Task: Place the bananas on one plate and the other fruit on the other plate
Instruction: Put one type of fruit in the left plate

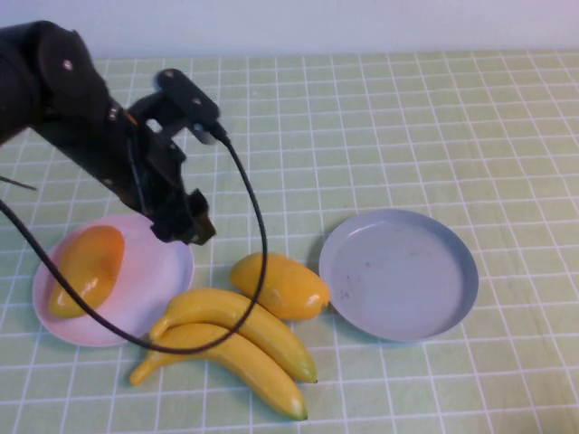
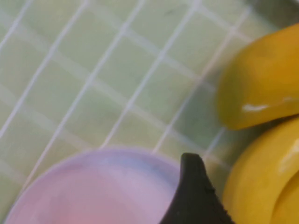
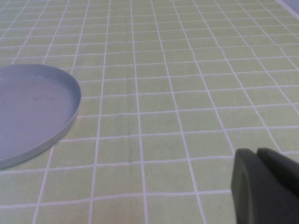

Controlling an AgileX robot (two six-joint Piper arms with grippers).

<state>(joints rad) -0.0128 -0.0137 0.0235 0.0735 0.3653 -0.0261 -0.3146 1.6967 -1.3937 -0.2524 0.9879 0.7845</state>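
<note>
My left gripper (image 1: pixel 185 226) hangs open and empty over the right edge of the pale pink-lilac plate (image 1: pixel 158 294). One of its dark fingers (image 2: pixel 194 196) shows above that plate's rim (image 2: pixel 107 156). An orange mango-like fruit (image 1: pixel 86 268) lies on the pink plate. The second mango-like fruit (image 1: pixel 280 286) lies on the cloth between the plates and also shows in the left wrist view (image 2: pixel 261 84). Two bananas (image 1: pixel 231 344) lie side by side on the cloth in front of it; one shows in the left wrist view (image 2: pixel 261 182). The grey-blue plate (image 1: pixel 398 271) is bare. My right gripper (image 3: pixel 257 154) is shut and empty, low over the cloth beside that plate (image 3: pixel 32 107).
A green checked cloth (image 1: pixel 407 127) covers the table. The left arm's black cable (image 1: pixel 258 235) loops down over the fruit and bananas. The back and right side of the cloth hold nothing. The right arm is outside the high view.
</note>
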